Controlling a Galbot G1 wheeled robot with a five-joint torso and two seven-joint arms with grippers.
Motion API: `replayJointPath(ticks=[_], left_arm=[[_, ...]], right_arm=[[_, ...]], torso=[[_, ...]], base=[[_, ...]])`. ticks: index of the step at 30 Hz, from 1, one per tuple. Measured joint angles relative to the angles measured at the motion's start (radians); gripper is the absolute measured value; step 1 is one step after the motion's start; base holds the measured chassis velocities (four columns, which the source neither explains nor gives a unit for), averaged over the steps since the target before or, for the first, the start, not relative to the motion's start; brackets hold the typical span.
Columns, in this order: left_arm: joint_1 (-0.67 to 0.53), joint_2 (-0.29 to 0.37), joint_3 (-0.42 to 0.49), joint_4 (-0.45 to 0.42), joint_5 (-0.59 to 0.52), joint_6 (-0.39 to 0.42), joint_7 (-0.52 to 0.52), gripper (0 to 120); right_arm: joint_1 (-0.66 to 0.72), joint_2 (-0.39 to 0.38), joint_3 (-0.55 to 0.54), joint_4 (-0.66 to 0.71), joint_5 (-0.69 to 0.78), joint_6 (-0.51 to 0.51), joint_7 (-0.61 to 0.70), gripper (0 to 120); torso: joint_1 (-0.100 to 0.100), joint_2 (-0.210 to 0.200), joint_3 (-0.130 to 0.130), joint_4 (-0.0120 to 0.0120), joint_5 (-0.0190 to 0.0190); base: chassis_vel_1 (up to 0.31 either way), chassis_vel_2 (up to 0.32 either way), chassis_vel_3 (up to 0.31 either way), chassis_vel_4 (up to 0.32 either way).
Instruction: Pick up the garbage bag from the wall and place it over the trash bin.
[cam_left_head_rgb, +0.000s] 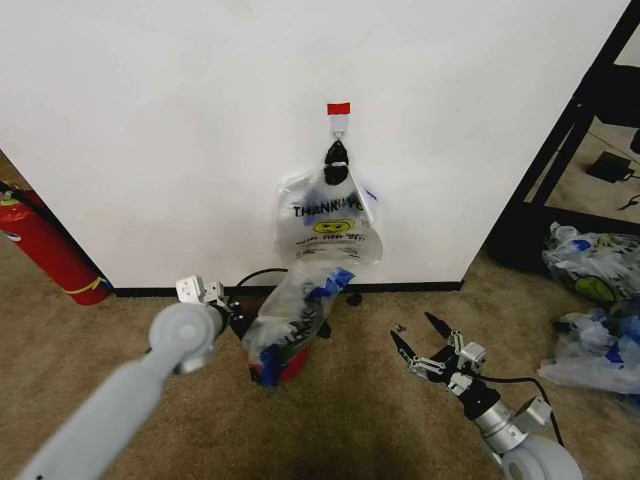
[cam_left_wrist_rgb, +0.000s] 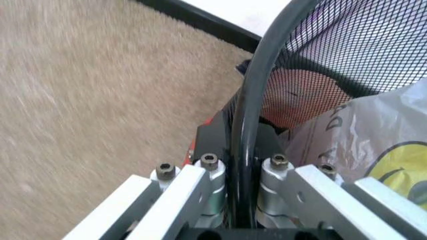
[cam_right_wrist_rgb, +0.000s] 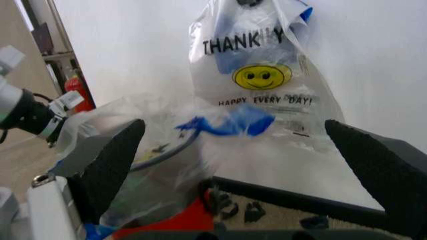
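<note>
The garbage bag (cam_left_head_rgb: 297, 315), see-through with blue strokes, is draped over the trash bin (cam_left_head_rgb: 285, 372), whose red base shows below it. In the left wrist view its yellow smiley and lettering (cam_left_wrist_rgb: 373, 150) lie against the black mesh (cam_left_wrist_rgb: 347, 45). My left gripper (cam_left_head_rgb: 212, 297) is shut on the bin's black rim (cam_left_wrist_rgb: 243, 125), which runs between its fingers. To the right of the bin, high over the carpet, my right gripper (cam_left_head_rgb: 420, 338) stands open with nothing in it, pointing at the bag (cam_right_wrist_rgb: 153, 145). On the white wall (cam_left_head_rgb: 150, 120), a like smiley bag (cam_left_head_rgb: 330, 225) hangs from the red-taped hook (cam_left_head_rgb: 339, 110).
A red fire extinguisher (cam_left_head_rgb: 45, 245) leans at the left by the black baseboard (cam_left_head_rgb: 170, 291). A black shelf frame (cam_left_head_rgb: 560, 160) stands at the right, with a heap of plastic bags (cam_left_head_rgb: 595, 300) on the carpet beside it. The bin's black rim curves by the bag.
</note>
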Motion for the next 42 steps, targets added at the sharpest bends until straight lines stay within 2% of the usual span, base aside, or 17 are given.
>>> replayJointPath(ticks=[4,5,8,12,18,25,31,36,39,42], left_arm=[[0.076,-0.094,-0.01,-0.037,0.067,-0.064,-0.005,2],[0.076,-0.094,-0.01,-0.037,0.067,-0.064,-0.005,2],[0.118,-0.149,-0.011,-0.023,0.166,-0.123,0.027,2],[0.147,-0.186,-0.008,-0.004,0.26,-0.179,0.035,2],[0.176,-0.174,0.01,-0.023,0.282,-0.161,-0.007,2],[0.207,-0.17,0.027,-0.02,0.293,-0.148,-0.005,2],[0.185,-0.184,0.034,0.019,0.29,-0.177,0.082,2],[0.196,-0.181,0.04,0.018,0.28,-0.14,0.108,2],[0.199,-0.179,0.044,0.021,0.291,-0.117,0.117,14],[0.2,-0.177,0.044,0.021,0.295,-0.107,0.121,20]], right_arm=[[-0.03,0.001,0.011,0.022,0.001,-0.002,0.01,100],[-0.03,0.001,0.011,0.022,0.001,-0.002,0.01,100],[-0.043,0.001,0.014,0.029,0.002,-0.004,0.014,100],[-0.047,0.002,0.014,0.029,-0.005,-0.006,0.018,100],[-0.046,0.002,0.013,0.021,-0.031,-0.013,0.025,100],[-0.043,0.013,0.0,0.015,-0.043,-0.014,0.029,100],[-0.055,0.013,-0.001,0.013,-0.054,-0.014,0.027,100],[-0.051,0.011,-0.001,0.015,-0.051,-0.014,0.028,100],[-0.048,0.011,-0.002,0.019,-0.048,-0.016,0.028,100],[-0.048,0.011,-0.003,0.02,-0.047,-0.017,0.028,100]], torso=[[0.0,0.0,0.0,-0.0001,0.0001],[0.0,0.0,0.0,-0.0001,0.0001],[0.0,0.0,0.0,0.0,0.0003],[0.0,0.0,0.0,0.0002,0.0003],[0.0,0.0,0.0,0.0001,0.0003],[0.0,0.0,0.0,0.0002,0.0003],[0.0,0.0,0.0,0.0001,0.0002],[0.0,0.0,0.0,0.0,0.0002],[0.0,0.0,0.0,0.0002,0.0002],[0.0,0.0,0.0,0.0001,0.0002]], base=[[0.0,0.0,0.0,0.0],[0.0,0.0,0.0,0.0],[0.0,0.0,0.0,0.0],[0.0,0.0,0.0,0.0],[0.0,0.0,0.0,0.0],[0.0,0.0,0.0,0.0],[0.0,0.0,0.0,0.0],[0.0,0.0,0.0,0.0],[0.0,0.0,0.0,0.0],[0.0,0.0,0.0,0.0]])
